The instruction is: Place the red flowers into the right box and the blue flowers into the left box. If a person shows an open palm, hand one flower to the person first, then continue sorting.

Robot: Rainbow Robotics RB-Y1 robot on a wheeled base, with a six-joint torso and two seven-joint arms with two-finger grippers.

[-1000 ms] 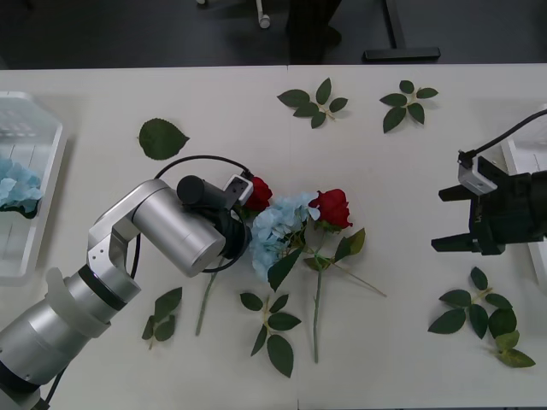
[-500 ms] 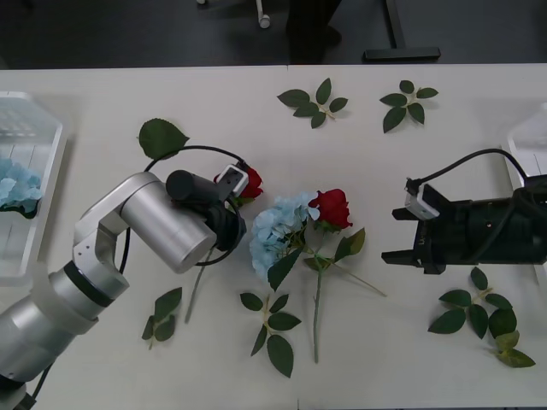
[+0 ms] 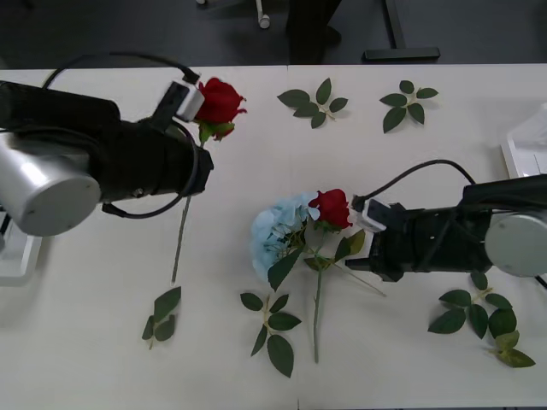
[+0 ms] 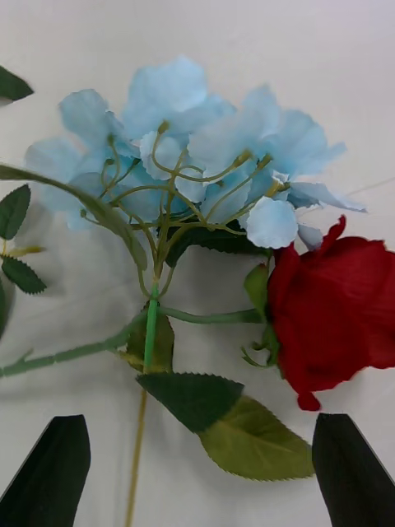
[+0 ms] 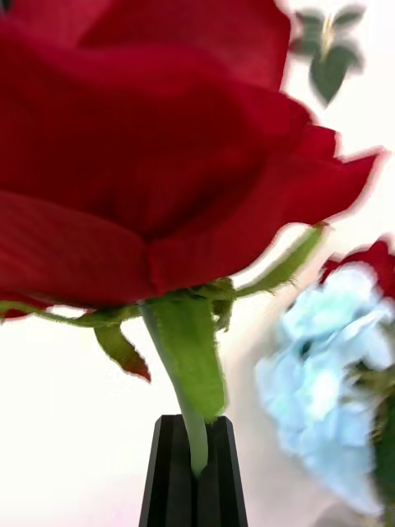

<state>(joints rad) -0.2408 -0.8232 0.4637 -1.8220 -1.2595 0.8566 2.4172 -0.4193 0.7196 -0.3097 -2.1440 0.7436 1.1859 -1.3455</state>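
My left gripper (image 3: 198,135) is raised over the table's far left, shut on the stem of a red rose (image 3: 220,101) just under its head; the long stem hangs below. In the left wrist view the black fingers (image 5: 177,478) pinch that stem under the rose (image 5: 148,148). Mid-table lie a pale blue flower (image 3: 278,231) and a second red rose (image 3: 332,207), heads touching. My right gripper (image 3: 359,252) is low at their right side, open (image 4: 197,473), with the blue flower (image 4: 189,156) and rose (image 4: 337,313) just ahead. A corner of the left box (image 3: 13,263) and the right box's edge (image 3: 523,145) show.
Loose green leaf sprigs lie at the far side (image 3: 312,101) (image 3: 406,102), near the front (image 3: 269,329) (image 3: 162,314), and at the right (image 3: 479,314). A leafy stem (image 3: 318,299) runs from the table rose toward the front. Dark floor lies beyond the far edge.
My left gripper has lifted a red rose off the table and carried it up and toward the far left. The right arm has slid left, up to the middle flowers.
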